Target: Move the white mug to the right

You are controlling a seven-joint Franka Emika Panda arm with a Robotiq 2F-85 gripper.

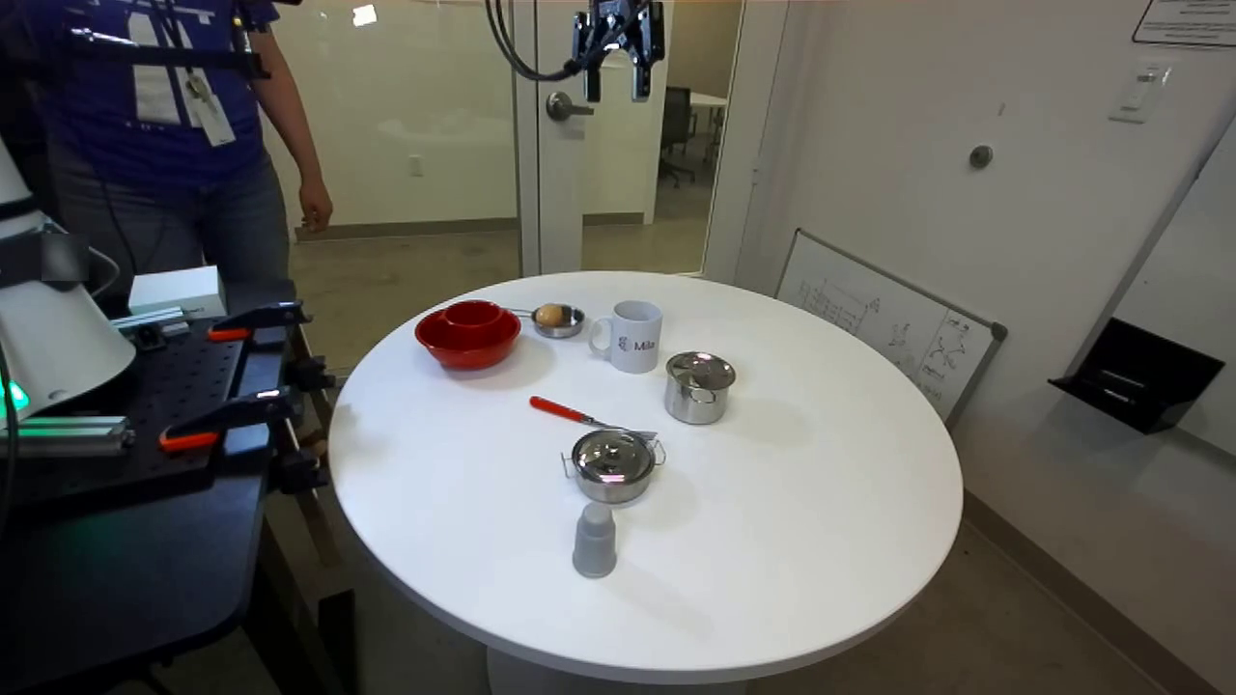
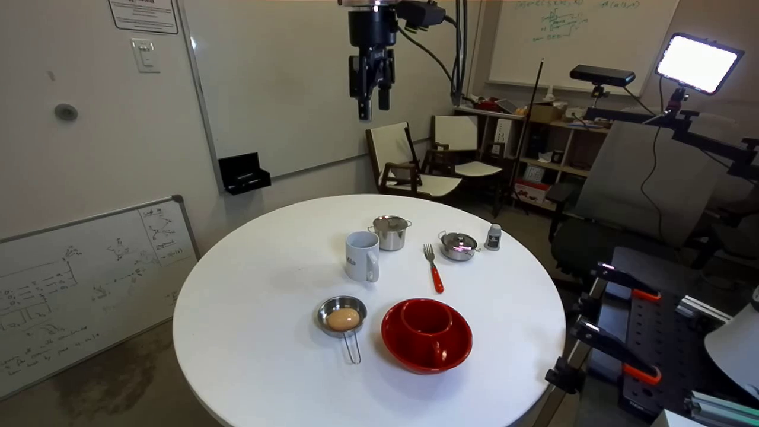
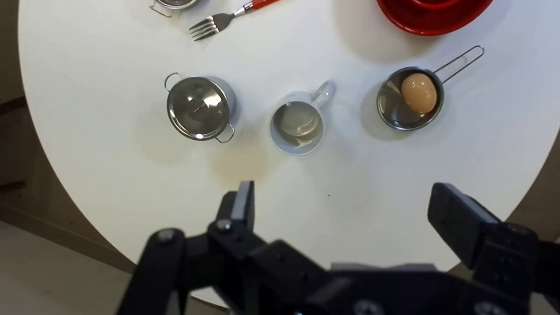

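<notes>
- White mug (image 3: 298,122): one, upright on the table (image 1: 821,521), just above centre in the wrist frame; its dark print shows only in the exterior views.
- Gripper (image 3: 341,192): one, jaws wide apart.
- Lidded pots (image 2: 391,235): two.
- Red bowl (image 2: 460,338): one, with one red cup (image 2: 426,325) inside.
- Pan (image 3: 391,98): one, holding one egg (image 3: 419,92).
- Fork (image 2: 436,274): one.
- Grey bottle (image 1: 595,545): one, exterior views only.
- Person (image 1: 174,145): one, upper left, in an exterior view only.

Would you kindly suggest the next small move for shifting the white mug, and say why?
I'd probably move the gripper over the white mug before lowering: its jaws stand open and empty, and in the wrist view the mug lies outside their gap.
</notes>
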